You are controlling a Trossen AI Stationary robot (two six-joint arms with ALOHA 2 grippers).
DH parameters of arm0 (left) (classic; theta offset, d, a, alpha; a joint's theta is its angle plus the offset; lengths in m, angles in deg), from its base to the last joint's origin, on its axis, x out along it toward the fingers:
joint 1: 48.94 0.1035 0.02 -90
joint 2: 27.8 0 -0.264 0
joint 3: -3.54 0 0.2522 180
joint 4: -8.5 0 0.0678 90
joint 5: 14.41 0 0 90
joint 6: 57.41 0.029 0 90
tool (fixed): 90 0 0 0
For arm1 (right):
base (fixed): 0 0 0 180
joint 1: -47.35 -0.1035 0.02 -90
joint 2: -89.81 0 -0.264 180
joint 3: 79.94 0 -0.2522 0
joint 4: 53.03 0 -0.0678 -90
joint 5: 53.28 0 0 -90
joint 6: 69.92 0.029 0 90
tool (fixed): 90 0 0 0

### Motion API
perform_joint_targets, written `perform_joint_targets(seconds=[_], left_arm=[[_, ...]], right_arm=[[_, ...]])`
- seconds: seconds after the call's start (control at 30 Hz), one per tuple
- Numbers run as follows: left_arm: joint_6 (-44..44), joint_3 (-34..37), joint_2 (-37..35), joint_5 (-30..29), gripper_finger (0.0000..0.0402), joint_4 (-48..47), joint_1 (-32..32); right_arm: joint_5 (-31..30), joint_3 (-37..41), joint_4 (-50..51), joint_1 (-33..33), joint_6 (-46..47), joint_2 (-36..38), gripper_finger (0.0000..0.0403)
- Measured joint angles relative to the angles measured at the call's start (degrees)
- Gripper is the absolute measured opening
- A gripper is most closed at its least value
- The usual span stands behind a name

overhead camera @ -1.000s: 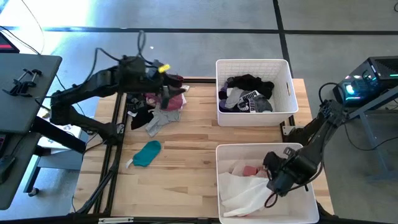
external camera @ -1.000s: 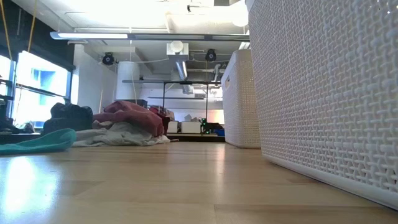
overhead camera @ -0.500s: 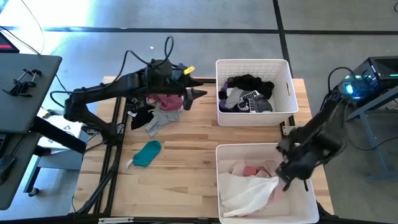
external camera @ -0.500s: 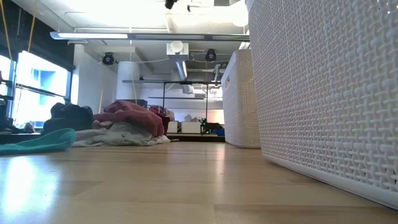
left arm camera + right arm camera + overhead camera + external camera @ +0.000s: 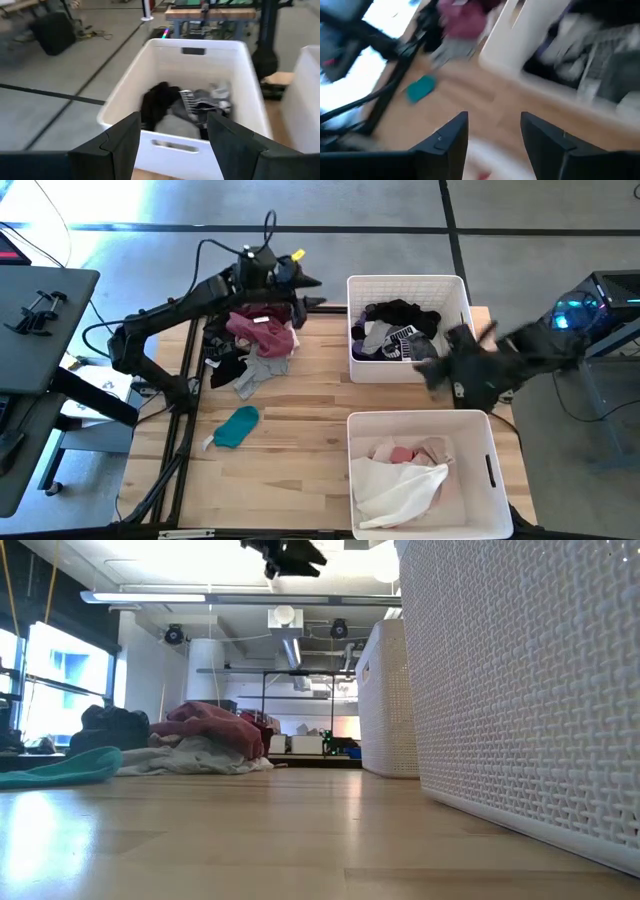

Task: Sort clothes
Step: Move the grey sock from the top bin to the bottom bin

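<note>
Roughly halfway: both bins hold clothes, a pile (image 5: pixel 255 345) remains near the worktop's far-left corner; left gripper (image 5: pixel 172 132) and right gripper (image 5: pixel 492 131) jaws spread, empty

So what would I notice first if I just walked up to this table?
Probably the messy pile of clothes at the table's far left, maroon on top, with the left tool open and empty above it. Then the two white bins on the right: the far bin holds dark clothes, the near bin light ones.
</note>
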Motion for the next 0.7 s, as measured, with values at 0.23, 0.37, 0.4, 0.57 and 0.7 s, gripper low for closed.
perform_joint_targets(seconds=[0.23,0.37,0.4,0.57,0.7], left_arm=[[3.2,0.0,-0.1,0.5,0.0216,-0.6,4.2],[4.8,0.0,-0.1,1.2,0.0216,-2.2,5.5],[5.5,0.0,-0.1,1.2,0.0216,-3.3,5.7],[8.2,0.0,-0.3,1.2,0.0216,-7.5,6.7],[8.6,0.0,-0.3,1.2,0.0216,-8.3,7.3]], right_arm=[[8.3,0.3,-5.2,24.5,-25.8,-6.4,0.0165],[16.6,0.3,-6.3,35.3,-34.8,-12.8,0.0165],[18.0,0.3,-6.2,37.6,-36.6,-14.8,0.0165],[19.3,0.3,-6.1,46.1,-48.7,-25.1,0.0165],[20.6,0.3,-5.7,50.8,-61.9,-32.0,0.0164]])
